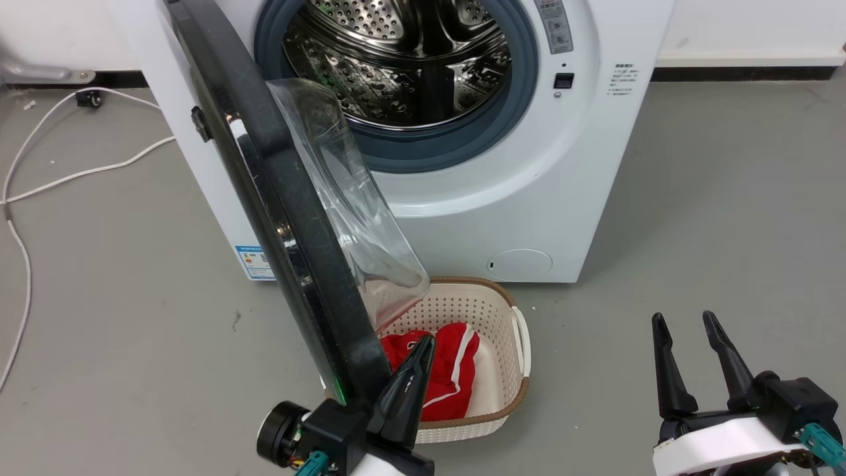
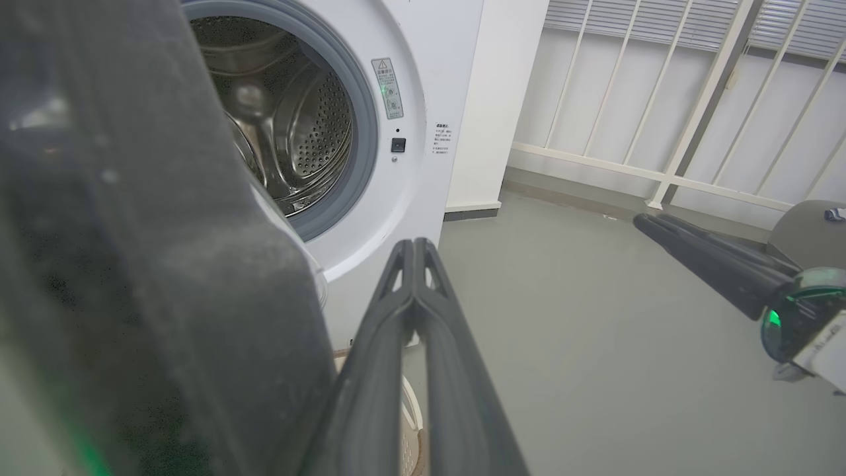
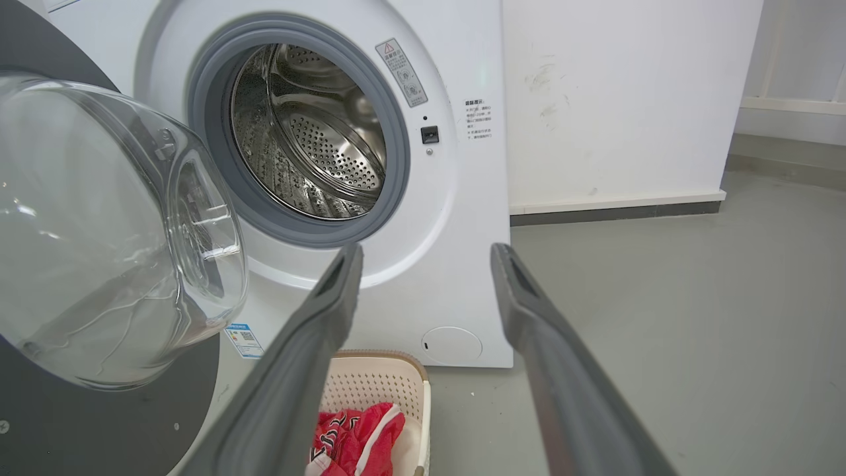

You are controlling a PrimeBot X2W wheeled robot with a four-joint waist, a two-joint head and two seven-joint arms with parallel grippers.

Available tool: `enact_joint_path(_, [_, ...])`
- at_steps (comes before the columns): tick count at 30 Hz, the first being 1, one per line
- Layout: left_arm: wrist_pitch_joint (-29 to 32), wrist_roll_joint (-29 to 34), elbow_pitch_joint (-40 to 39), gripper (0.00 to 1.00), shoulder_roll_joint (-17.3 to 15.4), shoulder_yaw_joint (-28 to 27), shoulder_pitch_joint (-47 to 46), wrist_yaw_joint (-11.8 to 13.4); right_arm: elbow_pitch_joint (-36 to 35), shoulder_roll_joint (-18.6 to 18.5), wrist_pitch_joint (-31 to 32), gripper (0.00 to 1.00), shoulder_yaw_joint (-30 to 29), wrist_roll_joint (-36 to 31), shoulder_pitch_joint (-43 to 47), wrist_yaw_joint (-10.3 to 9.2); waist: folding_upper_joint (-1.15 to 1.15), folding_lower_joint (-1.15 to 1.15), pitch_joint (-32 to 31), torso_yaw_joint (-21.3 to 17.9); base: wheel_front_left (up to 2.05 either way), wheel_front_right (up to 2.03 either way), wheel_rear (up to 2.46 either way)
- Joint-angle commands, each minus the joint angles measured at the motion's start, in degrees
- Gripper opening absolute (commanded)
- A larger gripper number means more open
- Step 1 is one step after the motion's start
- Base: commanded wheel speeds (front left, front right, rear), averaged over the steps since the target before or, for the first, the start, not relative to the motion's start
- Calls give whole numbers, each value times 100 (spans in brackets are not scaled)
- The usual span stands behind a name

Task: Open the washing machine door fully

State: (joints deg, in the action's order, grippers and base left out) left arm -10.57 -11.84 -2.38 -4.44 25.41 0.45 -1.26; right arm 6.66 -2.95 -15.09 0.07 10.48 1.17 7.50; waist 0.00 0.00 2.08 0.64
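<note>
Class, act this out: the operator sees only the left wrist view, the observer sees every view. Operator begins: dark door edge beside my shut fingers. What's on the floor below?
Observer: A cream basket holding a red garment.
Operator: Right gripper's state?
Observer: The right gripper is open, holding nothing.
Operator: How far is the door swung?
Observer: The washing machine door stands roughly square to the washing machine front, clear of the drum.
</note>
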Motion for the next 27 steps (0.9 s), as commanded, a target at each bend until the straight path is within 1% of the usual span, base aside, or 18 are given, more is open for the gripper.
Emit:
enact_joint_path(1, [-18, -17, -25, 0, -50, -83, 74, 65, 4, 15, -7, 100, -3, -2, -46, -2, 0, 0, -2, 43, 0, 0, 0])
enact_joint_path(5, [2, -36, -220, 0, -100, -147, 322, 220, 5, 15, -7, 100, -16, 5, 27, -2, 0, 0, -20, 267, 0, 0, 0])
enact_joint_path(11, [63, -38, -549, 0, -181, -221, 643, 431, -16, 15, -6, 100, -48, -35, 103, -2, 0, 0, -47, 826, 0, 0, 0])
enact_joint_path(14, [110, -19, -646, 0, -243, -239, 696, 452, -24, 15, -4, 100, -99, -38, 111, -2, 0, 0, -47, 1168, 0, 0, 0])
enact_joint_path(17, [132, -22, -678, 0, -349, -360, 689, 498, -2, 15, 6, 100, -45, -33, 93, -2, 0, 0, -52, 1410, 0, 0, 0])
enact_joint_path(22, [97, -127, -689, 0, -483, -697, 623, 627, 4, 13, 6, 100, -9, -13, 35, -2, 0, 0, -43, 1672, 0, 0, 0])
enact_joint_path(27, [-32, -290, -617, 0, -691, -1282, 424, 805, 9, 13, 15, 100, 14, -34, 2, -2, 0, 0, 8, 1794, 0, 0, 0])
